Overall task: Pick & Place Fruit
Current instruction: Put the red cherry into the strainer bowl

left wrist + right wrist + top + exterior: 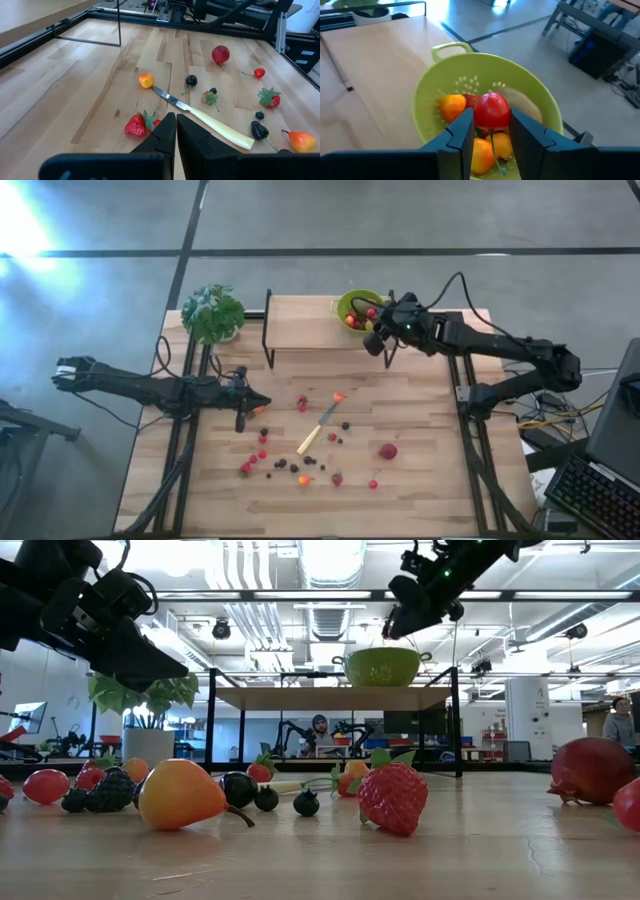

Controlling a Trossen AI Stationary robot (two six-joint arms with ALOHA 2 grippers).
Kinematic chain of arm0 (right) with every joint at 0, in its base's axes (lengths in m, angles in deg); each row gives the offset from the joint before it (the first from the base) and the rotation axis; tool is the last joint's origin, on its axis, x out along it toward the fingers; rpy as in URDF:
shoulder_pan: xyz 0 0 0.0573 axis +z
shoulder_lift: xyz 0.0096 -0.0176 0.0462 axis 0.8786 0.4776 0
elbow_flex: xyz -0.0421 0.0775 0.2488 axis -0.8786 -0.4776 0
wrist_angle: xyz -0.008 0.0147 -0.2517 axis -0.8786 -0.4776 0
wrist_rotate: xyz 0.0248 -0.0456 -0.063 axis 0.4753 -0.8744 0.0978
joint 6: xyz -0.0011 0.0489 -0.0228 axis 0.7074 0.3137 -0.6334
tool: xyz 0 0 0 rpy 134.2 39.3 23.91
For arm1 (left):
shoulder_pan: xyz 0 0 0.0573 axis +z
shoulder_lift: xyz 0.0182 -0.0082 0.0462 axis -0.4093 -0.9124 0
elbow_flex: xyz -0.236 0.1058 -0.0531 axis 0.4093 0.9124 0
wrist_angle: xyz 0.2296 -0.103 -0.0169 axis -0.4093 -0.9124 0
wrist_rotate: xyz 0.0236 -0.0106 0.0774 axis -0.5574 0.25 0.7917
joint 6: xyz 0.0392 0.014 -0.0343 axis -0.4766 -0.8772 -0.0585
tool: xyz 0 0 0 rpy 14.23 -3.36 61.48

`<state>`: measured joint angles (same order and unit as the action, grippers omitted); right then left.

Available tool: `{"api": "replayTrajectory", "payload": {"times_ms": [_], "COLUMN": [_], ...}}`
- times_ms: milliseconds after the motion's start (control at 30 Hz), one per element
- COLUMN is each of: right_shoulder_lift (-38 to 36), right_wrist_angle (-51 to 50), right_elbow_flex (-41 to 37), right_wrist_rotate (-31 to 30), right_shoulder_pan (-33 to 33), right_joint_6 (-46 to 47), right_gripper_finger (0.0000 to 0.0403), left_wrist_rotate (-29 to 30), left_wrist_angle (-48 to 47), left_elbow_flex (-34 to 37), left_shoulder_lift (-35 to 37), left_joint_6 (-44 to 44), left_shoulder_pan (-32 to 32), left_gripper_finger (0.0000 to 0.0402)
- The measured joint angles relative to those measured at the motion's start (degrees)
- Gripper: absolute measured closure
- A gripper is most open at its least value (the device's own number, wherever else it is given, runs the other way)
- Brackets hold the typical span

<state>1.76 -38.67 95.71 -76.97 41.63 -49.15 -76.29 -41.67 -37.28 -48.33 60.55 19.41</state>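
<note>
Fruit handling: my right claw [491, 132] grips a red cherry-like piece [492, 111] over the green colander [540, 100]; I judge it light, smooth, slippery. Left claw [176, 135] closed, empty above the desk [75, 90], where more pieces lie scattered.

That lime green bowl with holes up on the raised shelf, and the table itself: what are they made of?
The lime green colander bowl looks like moulded plastic: uniform colour, soft sheen, one-piece handle. The table top looks like pale butcher-block wood: visible grain and joined strips, matte finish.
</note>
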Motion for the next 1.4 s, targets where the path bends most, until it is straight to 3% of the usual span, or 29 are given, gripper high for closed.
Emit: {"api": "replayTrajectory", "payload": {"times_ms": [200, 533, 1400], "right_shoulder_lift": [0.02, 0.28, 0.28], "right_wrist_angle": [-0.10, -0.10, -0.08], "right_elbow_flex": [-0.15, -0.27, 0.33], "right_wrist_rotate": [0.09, 0.13, -0.22], "right_shoulder_pan": [-1.03, -1.26, -0.18], "right_joint_6": [0.47, 0.13, -1.03], "right_gripper_finger": [0.0286, 0.0303, 0.0234], "left_wrist_rotate": [0.00, 0.01, 0.02], "left_wrist_angle": [-0.02, 0.00, 0.00], "left_elbow_flex": [0.00, 0.00, 0.00], "left_shoulder_lift": [0.00, 0.00, 0.00], "left_joint_6": [0.00, 0.00, 0.02], "left_shoulder_pan": [-0.01, 0.00, -0.01], "left_gripper_finger": [0.0381, 0.0381, 0.0381]}}
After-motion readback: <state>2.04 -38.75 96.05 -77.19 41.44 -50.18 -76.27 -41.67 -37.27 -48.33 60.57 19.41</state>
